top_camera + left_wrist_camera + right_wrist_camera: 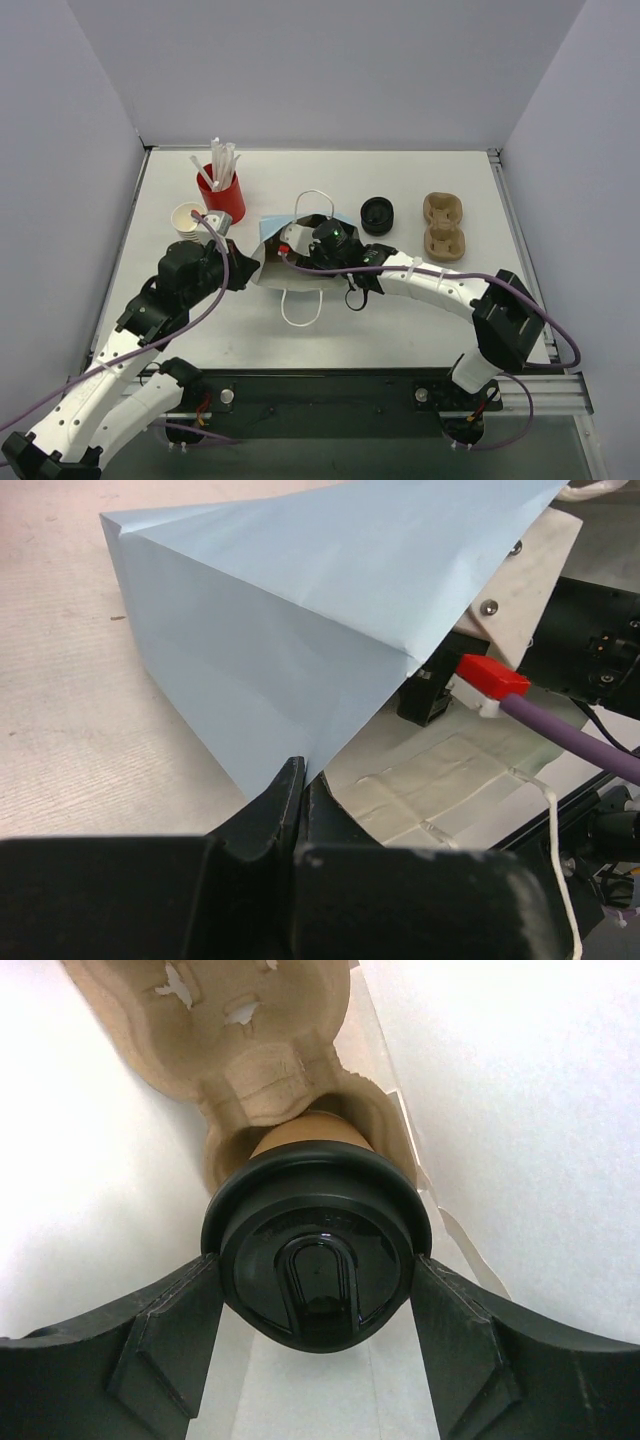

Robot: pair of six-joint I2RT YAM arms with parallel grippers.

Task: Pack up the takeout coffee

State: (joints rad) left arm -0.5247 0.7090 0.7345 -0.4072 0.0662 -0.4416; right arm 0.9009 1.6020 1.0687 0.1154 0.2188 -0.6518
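You work in a robot lab cell: plain grey walls (330, 70) enclose the white table (400, 320) on three sides, with an aluminium rail (518, 230) along its right edge.

The left gripper (298, 777) is pinched shut, pointed at 3 o'clock. The right gripper (315, 1270), reached toward 10 o'clock, is clamped on the takeout coffee (300, 1210).

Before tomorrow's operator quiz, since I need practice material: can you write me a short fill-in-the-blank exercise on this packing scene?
1. The left gripper is shut on the edge of the light ___ paper bag.
2. The takeout coffee, gripped by the right gripper, has a ___ lid.
3. Inside the bag the coffee sits against a pulp carrier; a second carrier lies on the table on the ___ arm's side.
Missing words: blue; black; right.
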